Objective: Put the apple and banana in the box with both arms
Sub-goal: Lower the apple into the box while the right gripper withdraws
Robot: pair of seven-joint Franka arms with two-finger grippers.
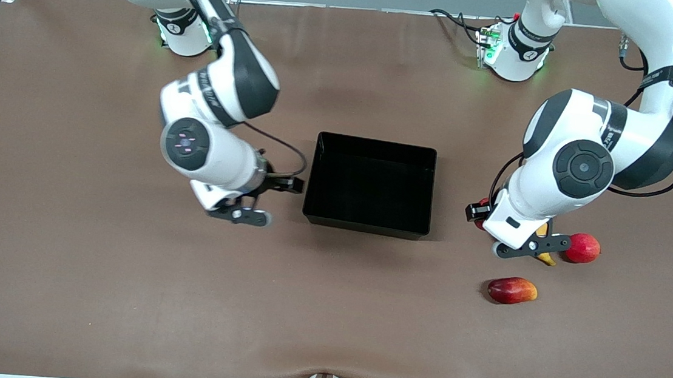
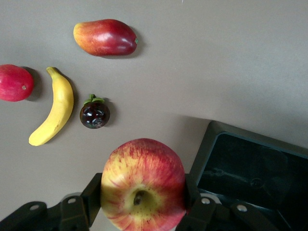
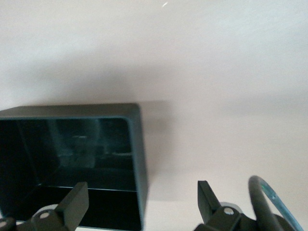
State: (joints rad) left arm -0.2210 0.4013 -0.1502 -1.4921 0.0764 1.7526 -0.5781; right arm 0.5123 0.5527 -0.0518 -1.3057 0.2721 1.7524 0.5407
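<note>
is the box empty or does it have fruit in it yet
Empty: the box shows only bare black floor; the apple sits in the left gripper, outside it.

Glossy black rectangular plastic box (image 3: 137,144) with low walls, all four corners in view, resting on bare pale-brown table (image 3: 216,72). Right gripper (image 3: 139,202) over box wall, black fingers (image 3: 74,199) spread apart, nothing between.

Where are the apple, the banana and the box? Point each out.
apple (image 2: 143,185): left wrist view, on its streaked skin just above the dimple.
banana (image 2: 57,109): left wrist view, middle of its curve.
box (image 1: 366,224): front view, wall nearest the camera.
</note>
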